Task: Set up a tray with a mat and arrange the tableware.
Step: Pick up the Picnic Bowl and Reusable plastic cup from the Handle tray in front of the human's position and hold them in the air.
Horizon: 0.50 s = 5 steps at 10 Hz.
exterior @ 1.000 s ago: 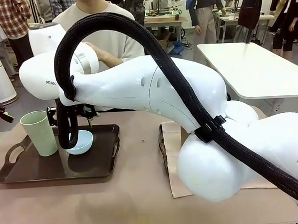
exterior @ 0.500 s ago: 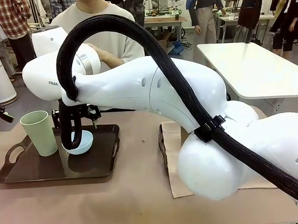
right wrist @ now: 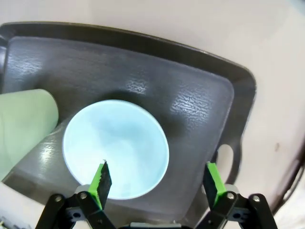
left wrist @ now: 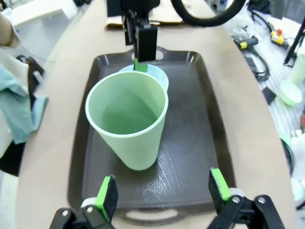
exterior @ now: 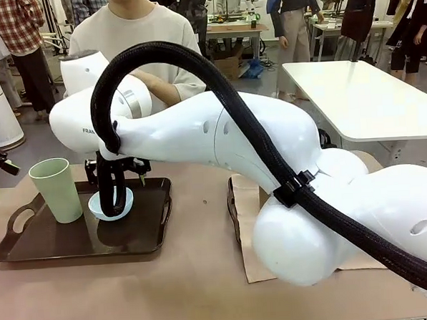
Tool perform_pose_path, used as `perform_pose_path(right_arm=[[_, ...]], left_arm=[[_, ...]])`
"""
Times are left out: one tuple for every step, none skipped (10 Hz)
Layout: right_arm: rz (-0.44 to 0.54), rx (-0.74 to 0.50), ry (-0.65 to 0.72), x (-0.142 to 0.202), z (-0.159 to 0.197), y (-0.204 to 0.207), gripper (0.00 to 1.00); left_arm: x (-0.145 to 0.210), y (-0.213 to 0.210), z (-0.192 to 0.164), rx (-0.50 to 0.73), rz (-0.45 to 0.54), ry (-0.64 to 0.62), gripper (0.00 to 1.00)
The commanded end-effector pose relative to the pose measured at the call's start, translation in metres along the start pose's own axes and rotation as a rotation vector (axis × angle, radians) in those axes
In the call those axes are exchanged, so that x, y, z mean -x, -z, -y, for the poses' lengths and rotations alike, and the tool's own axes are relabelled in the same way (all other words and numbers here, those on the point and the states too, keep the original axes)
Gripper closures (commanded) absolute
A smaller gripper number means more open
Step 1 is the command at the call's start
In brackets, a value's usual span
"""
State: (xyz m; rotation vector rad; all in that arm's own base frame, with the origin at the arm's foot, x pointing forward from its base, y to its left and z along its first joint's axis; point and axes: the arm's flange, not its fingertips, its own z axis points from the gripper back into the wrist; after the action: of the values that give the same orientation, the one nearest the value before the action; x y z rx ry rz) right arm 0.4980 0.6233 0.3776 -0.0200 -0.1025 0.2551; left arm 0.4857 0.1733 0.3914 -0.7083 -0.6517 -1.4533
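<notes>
1. The bowl [right wrist: 116, 148] sits upright near the middle of the tray [right wrist: 190, 105]. The tumbler [exterior: 56, 190] stands at its 9 o'clock in the front view. They are just beside each other, and I cannot tell whether they touch.
2. The right jaws hang spread wide above the bowl and hold nothing. In the right wrist view one of the pads [right wrist: 102, 179] is over the bowl's inside at 7 o'clock. The other is off the rim at 4 o'clock, over bare tray.
3. With the bowl flat on the tray and the jaws empty, I judge the step to be coming down to the bowl to grasp it. The jaws should go on down to the bowl's rim and close only once the rim is between the pads. Moving sideways low down could hook the rim and slide or tip the bowl.
4. The black cable [exterior: 115, 197] loops down in front of the bowl. It should keep away from the tumbler, which is tall, looks light and would topple easily.
5. The left jaws are fully apart and empty, and the tumbler stands clear of them at 12 o'clock in the left wrist view. They are best held there until the right arm is out.
6. Only these two pieces are on the tray, so the arranging looks unfinished.
</notes>
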Motion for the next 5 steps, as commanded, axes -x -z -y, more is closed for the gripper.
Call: perform_pose_path(right_arm=[[0.016,-0.025,0.024,0.012,0.010,0.008,0.01],[0.018,-0.025,0.028,0.012,0.011,0.011,0.01],[0.015,-0.031,0.026,0.011,0.013,0.014,0.01],[0.016,-0.040,0.026,0.011,0.014,0.015,0.01],[0.017,-0.045,0.023,0.012,0.015,0.016,0.01]], left_arm=[[0.000,0.000,0.000,0.000,0.000,0.000,0.00],[0.001,0.006,-0.003,-0.044,0.037,-0.047,0.00],[0.004,0.014,-0.004,-0.052,0.049,-0.055,0.00],[0.006,0.023,-0.006,-0.044,0.056,-0.059,0.00],[0.009,0.031,-0.007,-0.050,0.053,-0.065,0.00]])
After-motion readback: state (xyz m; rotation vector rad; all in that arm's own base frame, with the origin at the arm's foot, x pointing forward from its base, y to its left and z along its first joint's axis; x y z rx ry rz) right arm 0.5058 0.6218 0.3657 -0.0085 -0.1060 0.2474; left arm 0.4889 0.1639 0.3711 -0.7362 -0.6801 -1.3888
